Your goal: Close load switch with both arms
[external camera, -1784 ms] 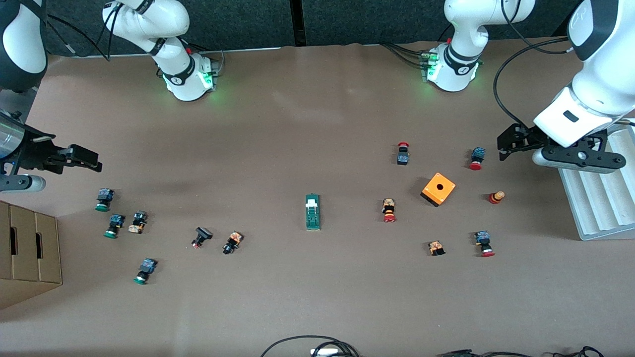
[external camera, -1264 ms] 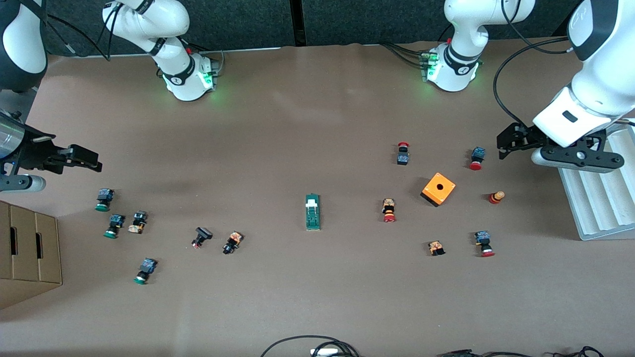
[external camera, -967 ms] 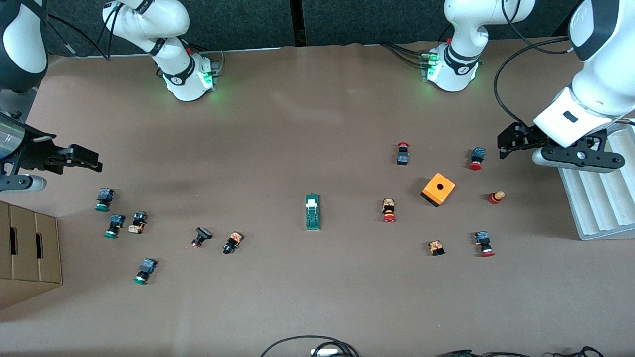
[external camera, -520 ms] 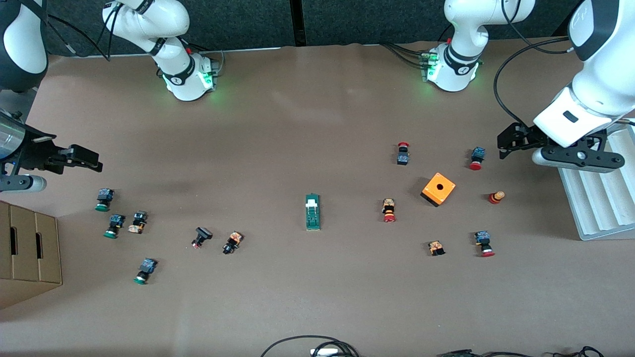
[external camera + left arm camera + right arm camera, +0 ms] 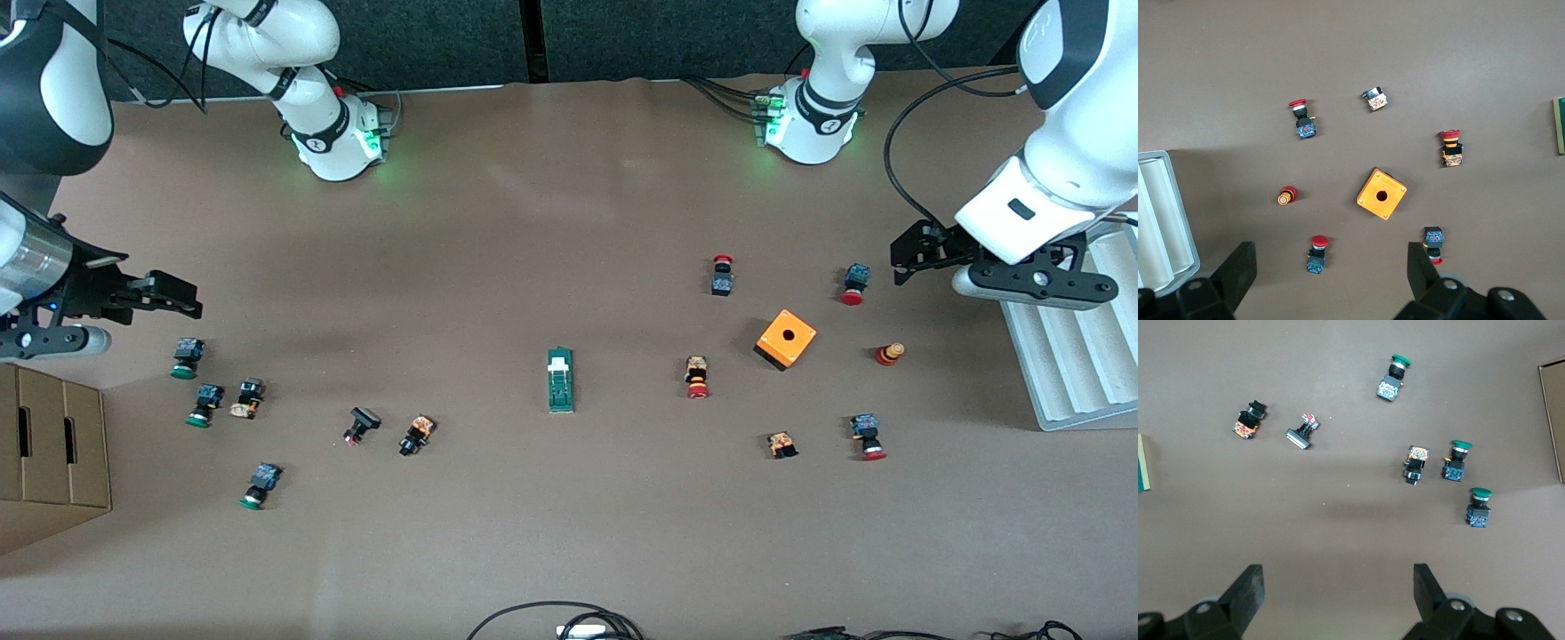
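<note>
The load switch (image 5: 560,380), a narrow dark-green block with a white tab at the end toward the robots, lies flat in the middle of the table, apart from both grippers. Only its edge shows in the left wrist view (image 5: 1560,125) and in the right wrist view (image 5: 1142,463). My left gripper (image 5: 900,258) is open and empty over the table at the left arm's end, its own view (image 5: 1330,270) showing a red-capped button (image 5: 1316,253) between the fingers below. My right gripper (image 5: 194,299) is open and empty over bare table (image 5: 1338,590) at the right arm's end.
An orange cube with a hole (image 5: 786,339) and several red-capped buttons lie toward the left arm's end. Several green-capped buttons (image 5: 185,357) lie toward the right arm's end. A cardboard box (image 5: 49,453) and a white ridged tray (image 5: 1076,356) stand at the table's ends.
My right gripper has moved a little toward the middle of the table. The left arm and the load switch have not moved.
</note>
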Tool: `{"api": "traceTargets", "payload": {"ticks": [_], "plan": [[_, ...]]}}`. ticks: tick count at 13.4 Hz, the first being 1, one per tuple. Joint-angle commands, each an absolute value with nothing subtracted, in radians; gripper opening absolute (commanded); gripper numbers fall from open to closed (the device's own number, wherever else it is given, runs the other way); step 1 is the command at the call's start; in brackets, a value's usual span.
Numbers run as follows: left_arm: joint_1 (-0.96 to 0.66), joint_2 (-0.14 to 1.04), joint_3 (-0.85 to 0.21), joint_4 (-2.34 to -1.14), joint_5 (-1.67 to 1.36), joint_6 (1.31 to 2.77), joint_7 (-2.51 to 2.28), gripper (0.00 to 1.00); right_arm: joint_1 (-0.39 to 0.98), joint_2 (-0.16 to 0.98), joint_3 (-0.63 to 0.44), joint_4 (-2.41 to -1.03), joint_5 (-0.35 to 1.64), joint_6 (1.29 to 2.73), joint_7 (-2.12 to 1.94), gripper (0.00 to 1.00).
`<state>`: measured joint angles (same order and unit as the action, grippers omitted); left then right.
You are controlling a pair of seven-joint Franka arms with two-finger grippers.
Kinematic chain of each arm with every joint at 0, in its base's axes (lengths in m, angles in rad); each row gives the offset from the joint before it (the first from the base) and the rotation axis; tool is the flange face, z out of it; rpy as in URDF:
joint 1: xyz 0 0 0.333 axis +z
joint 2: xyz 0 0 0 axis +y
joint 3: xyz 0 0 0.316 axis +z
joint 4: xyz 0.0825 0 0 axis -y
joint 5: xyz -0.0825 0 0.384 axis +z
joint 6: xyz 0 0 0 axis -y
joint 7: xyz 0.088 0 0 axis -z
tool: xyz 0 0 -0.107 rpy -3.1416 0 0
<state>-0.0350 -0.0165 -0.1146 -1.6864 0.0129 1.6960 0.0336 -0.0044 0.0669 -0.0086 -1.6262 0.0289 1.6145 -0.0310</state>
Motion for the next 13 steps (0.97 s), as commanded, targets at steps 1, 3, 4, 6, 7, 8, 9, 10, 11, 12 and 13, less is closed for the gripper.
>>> {"api": "traceTargets", "payload": {"ticks": [1,3,4,6,7,8,9,10,11,12,13], "plan": [[-0.034,-0.002,-0.118,-1.658,0.017,1.68,0.032,1.0,-0.006,0.089,-0.017,-1.606,0.047,1.621,-0.028,1.0],[-0.034,-0.002,-0.117,-1.658,0.018,1.683,0.031,1.0,-0.009,0.107,-0.018,-1.606,0.049,1.634,-0.032,1.0],[-0.035,0.0,-0.118,-1.658,0.018,1.686,0.031,1.0,-0.012,0.118,-0.021,-1.606,0.049,1.649,-0.035,1.0],[-0.035,0.0,-0.118,-1.66,0.018,1.684,0.031,1.0,-0.014,0.136,-0.023,-1.605,0.049,1.654,-0.038,1.0],[-0.035,0.002,-0.118,-1.658,0.018,1.686,0.031,1.0,-0.018,0.14,-0.025,-1.605,0.049,1.654,-0.037,1.0],[-0.037,0.0,-0.12,-1.658,0.018,1.686,0.029,1.0,-0.026,0.138,-0.025,-1.605,0.048,1.655,-0.037,1.0],[-0.04,0.0,-0.12,-1.661,0.018,1.686,0.031,1.0,-0.026,0.138,-0.025,-1.605,0.046,1.655,-0.037,1.0],[-0.04,0.0,-0.121,-1.661,0.018,1.686,0.031,1.0,-0.028,0.14,-0.025,-1.605,0.046,1.655,-0.038,1.0],[-0.04,0.0,-0.121,-1.66,0.018,1.686,0.031,1.0,-0.031,0.143,-0.026,-1.605,0.046,1.657,-0.038,1.0],[-0.04,0.002,-0.121,-1.658,0.02,1.686,0.031,1.0,-0.035,0.141,-0.026,-1.605,0.046,1.658,-0.038,1.0],[-0.04,0.002,-0.121,-1.658,0.02,1.686,0.031,1.0,-0.037,0.141,-0.026,-1.605,0.046,1.663,-0.038,1.0]]}}
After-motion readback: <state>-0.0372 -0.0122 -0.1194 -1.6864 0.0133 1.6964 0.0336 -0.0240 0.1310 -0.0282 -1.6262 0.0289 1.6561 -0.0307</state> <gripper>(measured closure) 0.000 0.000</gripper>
